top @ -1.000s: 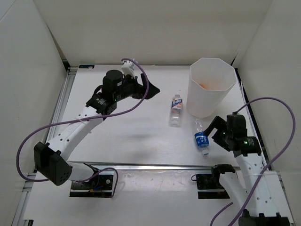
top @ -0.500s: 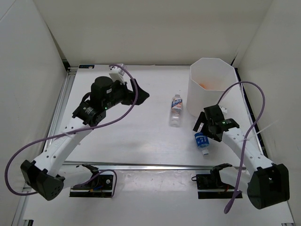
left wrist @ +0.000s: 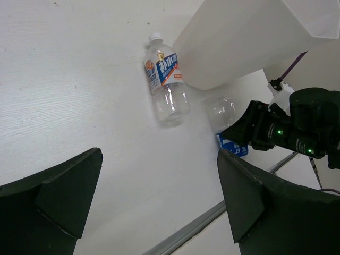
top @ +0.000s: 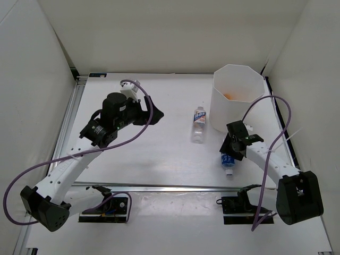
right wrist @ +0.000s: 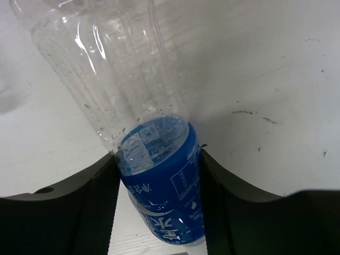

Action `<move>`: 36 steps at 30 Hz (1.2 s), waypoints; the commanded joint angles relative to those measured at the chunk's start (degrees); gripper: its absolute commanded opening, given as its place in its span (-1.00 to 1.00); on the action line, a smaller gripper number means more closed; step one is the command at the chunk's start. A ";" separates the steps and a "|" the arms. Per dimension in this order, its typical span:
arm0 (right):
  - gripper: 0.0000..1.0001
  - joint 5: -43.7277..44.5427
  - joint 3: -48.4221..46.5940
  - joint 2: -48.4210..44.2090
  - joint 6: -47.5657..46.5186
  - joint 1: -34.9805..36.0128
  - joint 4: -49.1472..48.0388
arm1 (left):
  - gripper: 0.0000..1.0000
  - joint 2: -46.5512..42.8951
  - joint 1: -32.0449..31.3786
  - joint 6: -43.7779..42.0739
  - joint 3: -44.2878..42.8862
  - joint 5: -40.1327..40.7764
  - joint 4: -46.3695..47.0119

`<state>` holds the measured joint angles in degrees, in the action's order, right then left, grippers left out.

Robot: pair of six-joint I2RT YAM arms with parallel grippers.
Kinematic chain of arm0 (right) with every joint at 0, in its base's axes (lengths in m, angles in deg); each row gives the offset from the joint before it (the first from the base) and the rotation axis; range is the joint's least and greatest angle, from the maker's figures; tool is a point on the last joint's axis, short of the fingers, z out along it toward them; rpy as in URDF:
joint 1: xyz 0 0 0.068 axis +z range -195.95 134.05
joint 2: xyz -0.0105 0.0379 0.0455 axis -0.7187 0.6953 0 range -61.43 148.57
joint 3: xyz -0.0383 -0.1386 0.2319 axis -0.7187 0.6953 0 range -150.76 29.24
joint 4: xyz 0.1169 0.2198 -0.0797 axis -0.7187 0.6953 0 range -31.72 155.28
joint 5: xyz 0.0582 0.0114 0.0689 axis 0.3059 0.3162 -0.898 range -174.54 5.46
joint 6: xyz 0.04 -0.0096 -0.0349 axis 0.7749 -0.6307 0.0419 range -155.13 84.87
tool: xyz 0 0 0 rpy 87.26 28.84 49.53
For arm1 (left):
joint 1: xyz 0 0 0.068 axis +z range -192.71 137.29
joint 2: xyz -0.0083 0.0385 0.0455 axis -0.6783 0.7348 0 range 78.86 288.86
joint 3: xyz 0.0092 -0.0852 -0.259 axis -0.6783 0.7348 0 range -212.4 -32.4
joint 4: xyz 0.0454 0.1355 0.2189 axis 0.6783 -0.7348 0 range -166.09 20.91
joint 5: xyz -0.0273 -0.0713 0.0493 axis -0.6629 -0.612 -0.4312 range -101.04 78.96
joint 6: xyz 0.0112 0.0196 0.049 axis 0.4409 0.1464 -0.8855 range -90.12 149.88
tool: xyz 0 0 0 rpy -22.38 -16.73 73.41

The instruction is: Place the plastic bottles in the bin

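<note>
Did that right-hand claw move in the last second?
Yes. The right gripper moved leftward in the top view, closer to the bin, and now clamps the blue-label bottle.

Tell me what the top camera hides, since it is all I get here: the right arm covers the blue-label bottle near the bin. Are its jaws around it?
Observer: Yes. In the right wrist view the blue-label bottle sits between the fingers, and both touch its sides.
Operator: On the label or the clear part?
Observer: On the blue label; the clear part sticks out ahead of the jaws.
Operator: And the left jaws?
Observer: Wide open with nothing between them, by the left wrist view. They look down on the second labelled bottle, which lies on the table.
</note>
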<state>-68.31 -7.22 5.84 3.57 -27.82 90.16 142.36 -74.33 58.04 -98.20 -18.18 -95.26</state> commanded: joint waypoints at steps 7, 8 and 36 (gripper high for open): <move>-0.32 -3.04 -5.97 -12.84 7.00 0.94 18.46 | 1.00 -4.71 0.15 1.28 2.87 3.70 -1.07; -0.40 -3.74 -9.55 -14.77 7.53 0.94 20.66 | 1.00 -4.71 0.15 1.28 3.39 3.71 -1.07; 1.00 -2.25 -78.95 19.93 -5.04 -12.07 11.10 | 1.00 13.99 0.15 3.37 -7.93 -4.63 -1.07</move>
<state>-68.68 -85.23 32.61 -2.18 -39.29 103.39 154.21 -74.33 61.78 -102.88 -18.37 -96.68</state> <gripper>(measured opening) 0.994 0.999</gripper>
